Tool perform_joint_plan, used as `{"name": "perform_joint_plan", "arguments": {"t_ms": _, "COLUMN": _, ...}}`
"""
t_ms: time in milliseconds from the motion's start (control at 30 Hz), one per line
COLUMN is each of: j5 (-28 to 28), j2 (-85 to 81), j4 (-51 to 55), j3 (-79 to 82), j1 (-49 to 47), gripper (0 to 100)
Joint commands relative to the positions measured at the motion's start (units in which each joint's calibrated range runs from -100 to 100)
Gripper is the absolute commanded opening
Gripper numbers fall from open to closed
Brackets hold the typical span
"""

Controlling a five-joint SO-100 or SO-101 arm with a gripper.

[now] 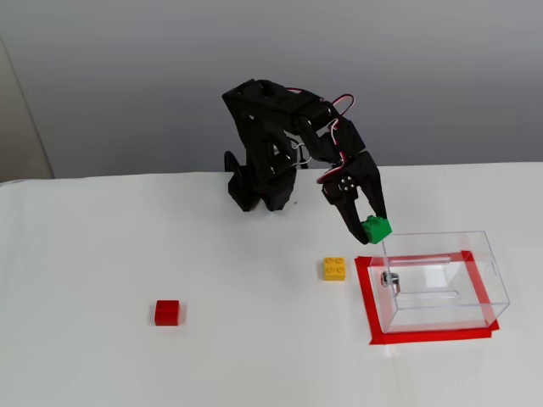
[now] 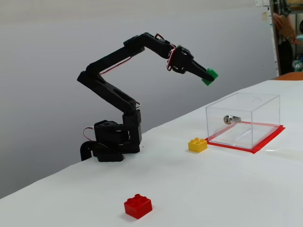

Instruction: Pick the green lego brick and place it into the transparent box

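- Green lego brick (image 1: 374,229) sits clamped between the two fingers of your gripper (image 1: 371,227), carried in the air with nothing under it but the table.
- Relative to the transparent box (image 1: 475,259): in a fixed view from above, the brick hangs at the box's far-left top corner, just outside or right over the left wall; I cannot tell which. In the side fixed view, the brick (image 2: 209,75) is well above the box (image 2: 255,118) and off its left end.
- Judgement: the open top lies farther along the arm's present reach, to the right in both fixed views. You need to carry the brick over the wall to the box's middle before releasing.
- Risk, as a judgement: a release here could strike the rim and fall outside.
- Yellow brick (image 1: 334,268) lies left of the box; red brick (image 1: 167,312) is well apart. Neither obstructs.
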Motion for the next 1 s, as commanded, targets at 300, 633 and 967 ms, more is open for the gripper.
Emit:
{"name": "perform_joint_plan", "arguments": {"t_ms": 300, "j5": -0.2, "j2": 19.1, "j4": -0.9, "j3": -17.8, "j1": -9.2, "gripper": 9}}
{"name": "perform_joint_plan", "arguments": {"t_ms": 633, "j5": -0.2, "j2": 32.6, "j4": -0.9, "j3": -28.4, "j1": -12.8, "gripper": 9}}
{"name": "perform_joint_plan", "arguments": {"t_ms": 967, "j5": 0.0, "j2": 37.9, "j4": -6.1, "j3": -30.2, "j1": -14.8, "gripper": 10}}
